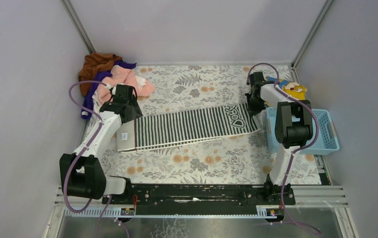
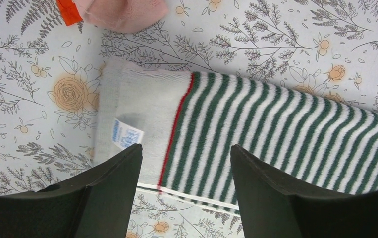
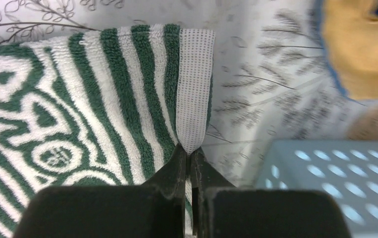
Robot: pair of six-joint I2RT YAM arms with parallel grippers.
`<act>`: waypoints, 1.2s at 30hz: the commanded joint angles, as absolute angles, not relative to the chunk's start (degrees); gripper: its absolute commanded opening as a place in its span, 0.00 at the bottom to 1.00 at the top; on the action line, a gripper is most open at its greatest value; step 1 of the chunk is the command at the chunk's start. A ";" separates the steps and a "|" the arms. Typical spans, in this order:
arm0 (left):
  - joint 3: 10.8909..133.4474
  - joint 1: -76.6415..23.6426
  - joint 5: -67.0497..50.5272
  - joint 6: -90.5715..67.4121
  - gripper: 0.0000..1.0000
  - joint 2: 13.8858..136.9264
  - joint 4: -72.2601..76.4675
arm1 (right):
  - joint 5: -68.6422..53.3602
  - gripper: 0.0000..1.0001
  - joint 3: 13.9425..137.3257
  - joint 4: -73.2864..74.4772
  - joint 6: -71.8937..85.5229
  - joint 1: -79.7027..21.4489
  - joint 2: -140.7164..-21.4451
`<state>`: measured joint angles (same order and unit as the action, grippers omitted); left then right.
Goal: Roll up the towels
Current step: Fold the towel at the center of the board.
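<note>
Though spread flat across the floral table [image 1: 196,163], loses the far left corner of the striped towel [image 1: 187,128] beneath the left arm [image 1: 102,131]. Leaves bare cloth near and far of it. Piles pink, brown and purple towels [image 1: 120,77] in the far left corner, partly behind that arm. Half hides the blue basket [image 1: 328,134] at the right edge. Hangs the left gripper [image 2: 186,151] wide apart over the grey tagged end, holding nothing. Clamps the right gripper [image 3: 189,151] tight on the right hem.

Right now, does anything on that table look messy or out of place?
The striped towel lies slanted across the table, its end hem pinched by the right gripper. Brown, purple and pink towels sit crumpled in the far-left corner.
</note>
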<state>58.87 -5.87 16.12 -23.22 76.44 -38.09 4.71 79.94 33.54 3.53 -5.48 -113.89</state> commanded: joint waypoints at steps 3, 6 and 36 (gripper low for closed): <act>58.35 -6.09 17.57 -23.38 0.68 75.14 -36.37 | 22.23 0.00 89.90 39.01 2.78 -5.76 -103.37; 58.65 -6.03 16.72 -23.86 0.68 75.47 -36.67 | 24.89 0.00 93.26 40.31 1.47 -6.00 -100.69; 50.61 -5.90 -13.09 -34.88 0.62 85.34 -29.89 | -1.18 0.00 99.51 41.74 11.66 -28.53 -100.07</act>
